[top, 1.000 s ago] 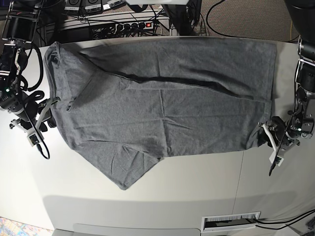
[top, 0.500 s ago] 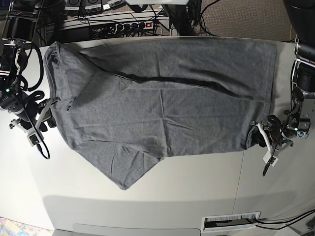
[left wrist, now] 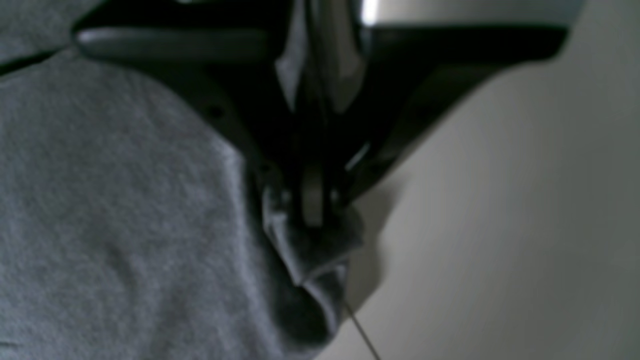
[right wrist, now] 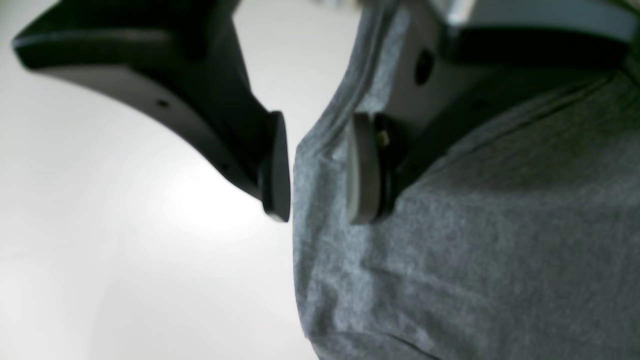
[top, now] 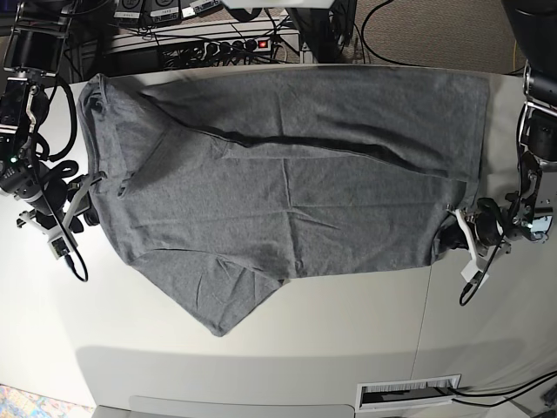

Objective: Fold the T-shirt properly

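Lying across the pale grey table, its far side already folded over toward the middle: the plain heather-grey short-sleeved cotton T-shirt, collar end toward the base view's left, hem end toward its right, one sleeve pointing at the near edge. Bare tabletop along most of the near side and beyond the hem, so open room there for moving. At the hem corner, the black left gripper, clamped tight on a small bunched fold of the T-shirt's edge, fabric pinched between the pads in the left wrist view. At the collar-side edge, the black right gripper, parted narrowly, one pad on the table side and one over the cloth, the fabric edge running between them unpinched. Compared with a second ago: left gripper moved in from beside the hem onto it and gone from part open to closed; right gripper unchanged. At the table's near edge, a power strip and tangled black cables.
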Robot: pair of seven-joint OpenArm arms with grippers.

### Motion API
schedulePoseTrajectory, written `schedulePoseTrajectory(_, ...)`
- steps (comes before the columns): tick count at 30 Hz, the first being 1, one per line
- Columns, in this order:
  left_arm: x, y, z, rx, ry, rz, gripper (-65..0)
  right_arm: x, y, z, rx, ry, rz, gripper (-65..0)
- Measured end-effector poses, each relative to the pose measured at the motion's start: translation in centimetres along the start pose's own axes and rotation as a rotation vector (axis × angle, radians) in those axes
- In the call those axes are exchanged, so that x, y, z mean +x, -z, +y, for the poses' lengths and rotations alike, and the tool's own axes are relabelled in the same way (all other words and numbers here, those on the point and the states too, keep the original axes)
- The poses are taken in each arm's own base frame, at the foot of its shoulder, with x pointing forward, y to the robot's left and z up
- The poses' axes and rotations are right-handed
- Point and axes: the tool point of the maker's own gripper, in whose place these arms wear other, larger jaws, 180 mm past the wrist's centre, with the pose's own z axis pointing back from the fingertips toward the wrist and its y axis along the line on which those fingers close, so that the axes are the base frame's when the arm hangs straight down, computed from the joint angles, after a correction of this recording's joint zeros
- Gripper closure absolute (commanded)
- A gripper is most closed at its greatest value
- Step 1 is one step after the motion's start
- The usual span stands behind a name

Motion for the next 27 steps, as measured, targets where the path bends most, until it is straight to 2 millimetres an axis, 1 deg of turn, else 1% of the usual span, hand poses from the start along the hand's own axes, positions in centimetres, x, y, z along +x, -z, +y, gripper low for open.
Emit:
schedulePoseTrajectory(4, 0.1, -0.1, 0.2, 0.008, 0.013, 0.0, 0.0, 0.1, 0.0, 0.0, 0.0, 0.0, -0.004, -20.2)
schedulePoseTrajectory(7, 0.5, -0.4, 0.7, 0.024, 0.034, 0.013, 0.0, 0.2, 0.0, -0.2, -0.009, -0.005, -0.008, -20.2)
schedulePoseTrajectory(13, 1.7, -2.0, 1.9, 0.054, 0.081, 0.014, 0.0, 1.3, -0.1, -1.5, -0.082, -0.058, -0.059, -20.2)
schedulePoseTrajectory(15, 2.0, -2.4, 1.7, 0.046, 0.084, 0.018, 0.0, 1.7, -0.2, -1.5, -0.083, -0.061, -0.08, -20.2)
schedulePoseTrajectory(21, 3.8, -3.9, 0.8, 0.011, 0.105, 0.002, 0.0, 1.5, 0.0, -1.7, -0.085, -0.056, -0.087, -20.2)
schedulePoseTrajectory(25, 4.6, -4.4, 0.0, -0.008, 0.129, 0.004, 0.0, 0.0, 1.1, -2.2, -0.073, -0.007, -0.08, -20.2)
schedulePoseTrajectory(27, 4.7, -4.7, -0.7, -0.039, 0.155, 0.007, 0.0, -0.7, 1.7, -2.6, -0.071, 0.025, -0.08, -20.2)
